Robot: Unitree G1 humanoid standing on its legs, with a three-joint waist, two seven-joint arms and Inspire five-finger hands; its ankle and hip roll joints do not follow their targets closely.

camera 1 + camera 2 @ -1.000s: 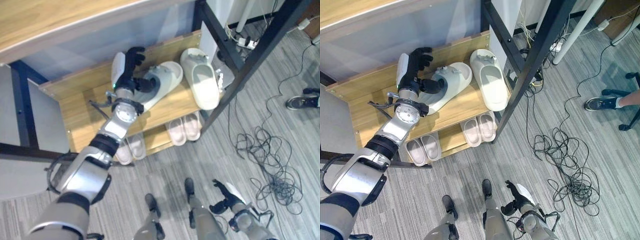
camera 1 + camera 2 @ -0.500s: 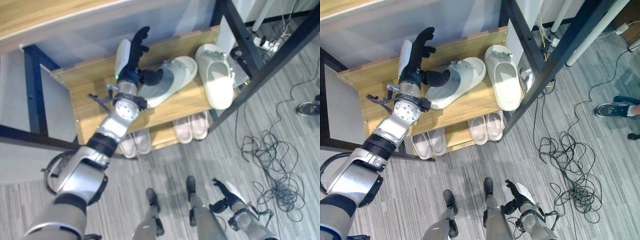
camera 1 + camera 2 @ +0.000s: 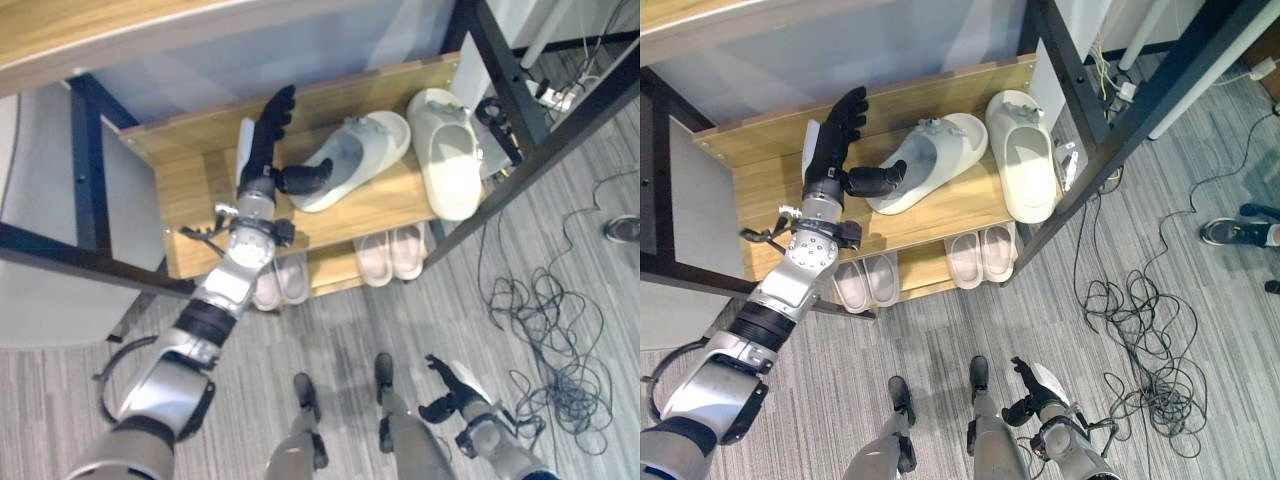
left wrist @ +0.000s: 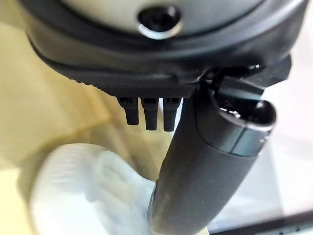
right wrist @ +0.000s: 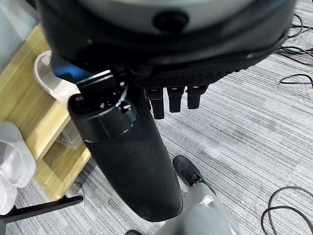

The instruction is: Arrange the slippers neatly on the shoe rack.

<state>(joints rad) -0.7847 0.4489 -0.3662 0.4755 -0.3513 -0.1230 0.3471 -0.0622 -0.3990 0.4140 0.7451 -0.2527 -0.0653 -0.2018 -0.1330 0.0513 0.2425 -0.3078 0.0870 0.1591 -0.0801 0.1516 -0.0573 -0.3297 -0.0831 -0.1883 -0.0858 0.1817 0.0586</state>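
In the left eye view, the left hand [image 3: 262, 150] is seen over the upper shelf [image 3: 190, 200] of the shoe rack, fingers straight and pointing to the rear edge, so it is open and holds nothing. Its thumb is stretched toward the heel of the tilted slipper [image 3: 355, 160], which lies slanted near the middle of that shelf. The second slipper [image 3: 447, 160] lies straight at the right edge, beside the black post [image 3: 500, 80]. On the lower shelf 2 small pairs [image 3: 392, 255] are already set side by side.

In the right eye view, the same is shown: the thumb is close to the tilted slipper's heel, perhaps touching it, but contact cannot be confirmed. The right hand [image 3: 1032, 388] is seen low by the floor, with fingers relaxed and nothing in it.

In the left wrist view, the straight fingers [image 4: 149, 111] and the thumb are seen above a pale, blurred slipper.

In the right wrist view, grey floor [image 5: 254, 132] and a corner of the rack are seen past the relaxed fingers.

The step in hand is judged to be the straightening of the tilted slipper. For the next move, its heel should be pushed or turned until it is parallel with the second slipper and just beside it.
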